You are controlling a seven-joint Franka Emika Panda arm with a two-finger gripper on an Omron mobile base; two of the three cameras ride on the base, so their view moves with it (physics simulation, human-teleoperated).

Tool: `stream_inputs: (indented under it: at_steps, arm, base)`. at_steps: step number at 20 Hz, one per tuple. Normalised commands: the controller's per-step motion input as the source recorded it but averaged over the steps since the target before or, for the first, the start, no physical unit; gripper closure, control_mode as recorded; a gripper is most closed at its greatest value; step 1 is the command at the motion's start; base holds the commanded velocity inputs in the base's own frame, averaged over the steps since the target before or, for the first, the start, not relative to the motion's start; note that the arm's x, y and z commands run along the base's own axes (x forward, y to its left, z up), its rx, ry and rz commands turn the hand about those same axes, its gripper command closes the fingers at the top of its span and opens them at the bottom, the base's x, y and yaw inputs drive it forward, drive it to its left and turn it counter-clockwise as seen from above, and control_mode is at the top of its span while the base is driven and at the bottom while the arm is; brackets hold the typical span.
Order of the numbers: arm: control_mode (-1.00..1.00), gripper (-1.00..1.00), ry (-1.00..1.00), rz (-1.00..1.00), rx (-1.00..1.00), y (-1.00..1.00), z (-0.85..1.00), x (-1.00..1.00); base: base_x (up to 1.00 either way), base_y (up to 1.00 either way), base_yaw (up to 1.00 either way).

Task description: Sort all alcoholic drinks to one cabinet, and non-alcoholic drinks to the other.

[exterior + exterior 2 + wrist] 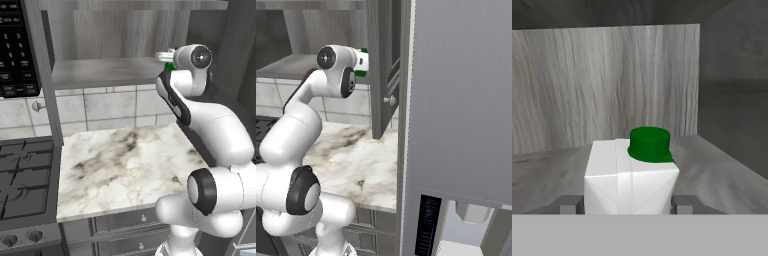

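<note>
We see a marble table [125,170] under a grey cabinet shelf [100,72]; our gripper [631,205], half-closed, clasps the white green-capped carton [629,180].

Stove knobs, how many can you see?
2, both on the stove's front panel at the lower left of the left base view: one nearer the edge, one beside it. More may be hidden beyond the frame.

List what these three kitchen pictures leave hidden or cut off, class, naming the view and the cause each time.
- White carton with a green round cap: lower part cut off at the hand view's bottom.
- End effector: fingers flank the carton; contact unclear there.
- Same carton, left base view: mostly hidden by the white arm.
- Grey wooden cabinet: right part covered by its door, right base view.
</note>
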Motion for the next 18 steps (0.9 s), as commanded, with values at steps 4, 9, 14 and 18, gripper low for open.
stream_inputs:
  at_steps: [4, 9, 14, 18]
  arm:
    - [-1.00, 1.00, 0.00, -0.01, 0.01, 0.00, -0.06, 0.47]
    - [-1.00, 1.00, 0.00, -0.01, 0.00, 0.00, -0.17, 0.43]
    - [-1.00, -1.00, 0.00, 0.00, 0.00, 0.00, -0.11, 0.09]
    - [-1.00, -1.00, 0.00, 0.00, 0.00, 0.00, 0.00, -0.06]
  base:
    - [0.00, 0.00, 0.00]
    - [0.00, 0.00, 0.00]
    - [0.00, 0.00, 0.00]
    - [0.00, 0.00, 0.00]
